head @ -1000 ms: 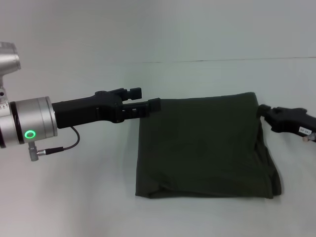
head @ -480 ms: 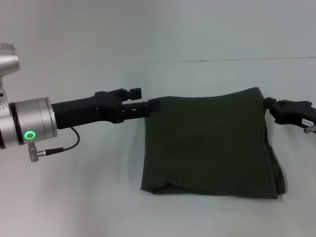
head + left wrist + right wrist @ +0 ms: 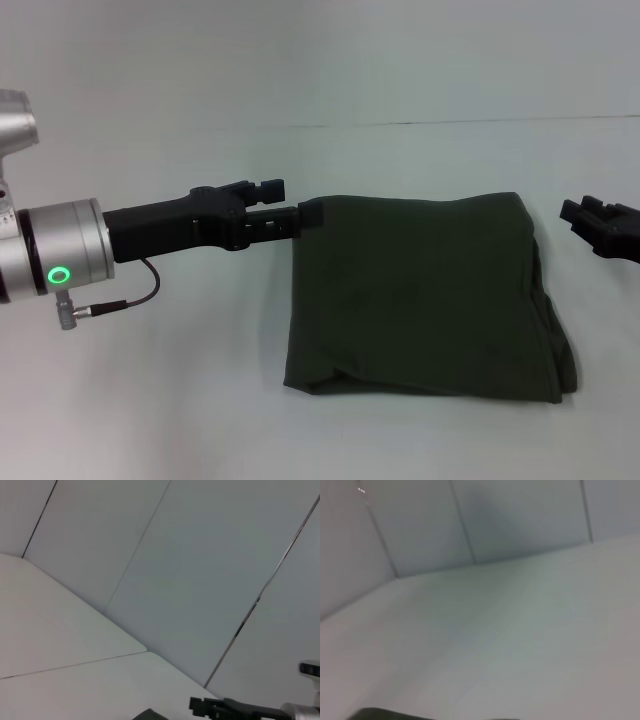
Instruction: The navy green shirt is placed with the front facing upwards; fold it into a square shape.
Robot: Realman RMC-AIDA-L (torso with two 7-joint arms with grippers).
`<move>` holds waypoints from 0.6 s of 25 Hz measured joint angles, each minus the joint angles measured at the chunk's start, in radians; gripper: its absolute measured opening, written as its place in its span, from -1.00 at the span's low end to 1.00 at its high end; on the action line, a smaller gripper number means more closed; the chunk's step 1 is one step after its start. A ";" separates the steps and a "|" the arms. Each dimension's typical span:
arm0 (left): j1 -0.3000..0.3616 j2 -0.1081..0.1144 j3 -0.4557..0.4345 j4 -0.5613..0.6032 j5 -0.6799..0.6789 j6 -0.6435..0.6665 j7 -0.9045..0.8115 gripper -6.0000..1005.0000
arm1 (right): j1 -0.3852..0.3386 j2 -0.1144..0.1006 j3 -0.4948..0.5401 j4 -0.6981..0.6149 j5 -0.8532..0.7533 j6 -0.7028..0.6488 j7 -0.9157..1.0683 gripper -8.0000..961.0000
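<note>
The navy green shirt [image 3: 420,290] lies folded into a rough square on the white table, plain green side up, with no lettering showing. My left gripper [image 3: 304,216] reaches in from the left and is open above the shirt's far left corner. My right gripper [image 3: 582,210] hovers to the right of the shirt's far right corner, open and apart from the cloth. The left wrist view shows a sliver of the shirt [image 3: 149,714] and the right gripper [image 3: 202,706] farther off. In the right wrist view a dark edge of the shirt [image 3: 375,713] shows.
The white table [image 3: 150,400] runs all around the shirt. A seam [image 3: 450,123] crosses the tabletop behind the shirt. The left arm's silver wrist with a green light [image 3: 62,272] and a cable fills the left side.
My right gripper has let go of the shirt's far right corner and drawn back to the right. That corner has settled onto the table. The left gripper has stayed at its corner.
</note>
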 joint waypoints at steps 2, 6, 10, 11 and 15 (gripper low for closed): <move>0.000 0.000 0.000 0.000 0.000 0.000 -0.001 0.78 | -0.015 -0.002 -0.006 -0.008 0.011 -0.075 -0.038 -0.49; 0.000 0.000 0.000 0.000 0.000 0.000 -0.006 0.78 | -0.041 0.002 -0.048 -0.016 -0.021 -0.244 -0.134 -0.20; -0.002 0.000 -0.001 0.000 0.000 -0.002 -0.006 0.78 | -0.065 0.005 -0.114 0.002 -0.067 -0.299 -0.203 0.04; -0.002 0.000 -0.001 0.000 0.000 -0.004 -0.007 0.78 | -0.071 0.005 -0.124 0.012 -0.076 -0.300 -0.218 0.10; -0.004 0.000 0.000 0.000 0.006 -0.073 -0.045 0.78 | -0.098 0.005 -0.128 0.044 -0.089 -0.334 -0.295 0.22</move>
